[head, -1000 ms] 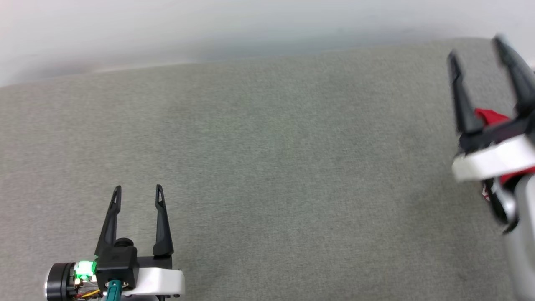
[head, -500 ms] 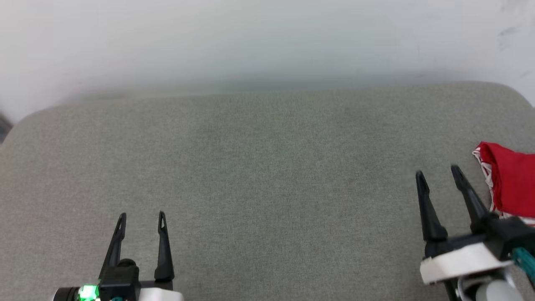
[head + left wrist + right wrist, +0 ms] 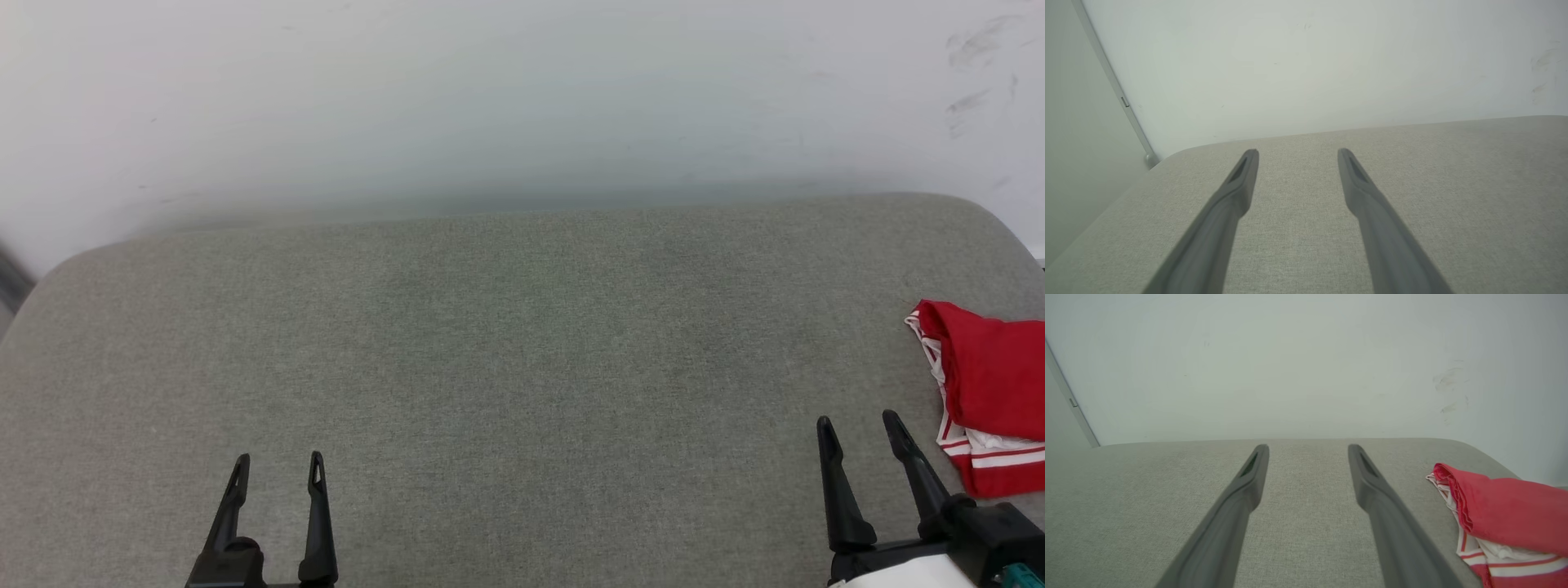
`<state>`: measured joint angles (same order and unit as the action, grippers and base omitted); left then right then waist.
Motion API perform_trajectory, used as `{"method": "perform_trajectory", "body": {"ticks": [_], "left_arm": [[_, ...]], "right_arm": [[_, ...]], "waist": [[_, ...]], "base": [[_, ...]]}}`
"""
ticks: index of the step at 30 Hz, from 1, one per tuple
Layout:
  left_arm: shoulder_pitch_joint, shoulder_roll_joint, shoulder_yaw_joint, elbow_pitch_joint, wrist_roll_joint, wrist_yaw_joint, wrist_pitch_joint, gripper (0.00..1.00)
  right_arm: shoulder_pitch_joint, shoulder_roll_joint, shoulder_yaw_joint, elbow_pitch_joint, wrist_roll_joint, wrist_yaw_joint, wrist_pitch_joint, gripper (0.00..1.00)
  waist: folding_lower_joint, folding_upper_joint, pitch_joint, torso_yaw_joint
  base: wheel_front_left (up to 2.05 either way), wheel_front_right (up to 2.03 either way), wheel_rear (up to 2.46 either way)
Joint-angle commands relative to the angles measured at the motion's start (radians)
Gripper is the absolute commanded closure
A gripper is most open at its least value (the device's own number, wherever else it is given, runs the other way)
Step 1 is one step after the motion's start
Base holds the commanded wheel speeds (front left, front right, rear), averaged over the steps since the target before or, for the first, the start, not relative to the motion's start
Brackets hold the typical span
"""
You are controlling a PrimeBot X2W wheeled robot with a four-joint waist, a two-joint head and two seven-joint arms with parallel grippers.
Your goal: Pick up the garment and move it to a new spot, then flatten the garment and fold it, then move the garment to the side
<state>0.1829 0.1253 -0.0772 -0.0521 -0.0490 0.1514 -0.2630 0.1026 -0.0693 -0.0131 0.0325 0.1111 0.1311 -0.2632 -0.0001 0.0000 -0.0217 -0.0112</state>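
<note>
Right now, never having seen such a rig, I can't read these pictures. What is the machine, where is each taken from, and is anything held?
This is a wheeled robot with two arms, each ending in two long dark fingers. The head camera looks down at a grey padded surface against a pale wall; the left gripper shows lower left, the right gripper lower right. The other two pictures come from wrist cameras looking along each arm's own fingers. A red garment with white striped trim lies folded at the surface's right edge, beside the right gripper but apart from it. Both pairs of fingers are open and hold nothing.
</note>
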Motion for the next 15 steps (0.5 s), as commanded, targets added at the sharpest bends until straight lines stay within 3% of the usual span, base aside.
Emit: {"method": "perform_trajectory", "body": {"ticks": [1, 8, 9, 15], "left_arm": [[0.012, -0.004, 0.007, 0.003, -0.006, -0.008, -0.002, 0.0], [0.008, -0.018, 0.029, 0.018, -0.009, -0.032, -0.002, 0.0], [0.004, -0.016, 0.026, 0.017, -0.007, -0.031, 0.0, 1.0], [0.003, -0.018, 0.022, 0.045, -0.083, -0.039, 0.011, 1.0]], "right_arm": [[0.014, 0.007, 0.0, -0.005, 0.004, -0.001, -0.001, 0.0], [0.015, 0.012, 0.008, 0.001, 0.01, -0.001, -0.001, 0.0], [0.008, 0.007, 0.007, 0.001, 0.01, 0.0, 0.0, 1.0], [0.006, 0.006, 0.01, 0.029, 0.084, 0.0, 0.012, 1.0]], "waist": [[0.0001, 0.0, -0.002, -0.001], [0.0001, 0.0, -0.003, -0.003], [0.0001, 0.0, -0.003, -0.003], [0.0001, 0.0, -0.002, -0.003]], "base": [[0.0, 0.0, 0.0], [0.0, 0.0, 0.0], [0.0, 0.0, 0.0], [0.0, 0.0, 0.0]]}}
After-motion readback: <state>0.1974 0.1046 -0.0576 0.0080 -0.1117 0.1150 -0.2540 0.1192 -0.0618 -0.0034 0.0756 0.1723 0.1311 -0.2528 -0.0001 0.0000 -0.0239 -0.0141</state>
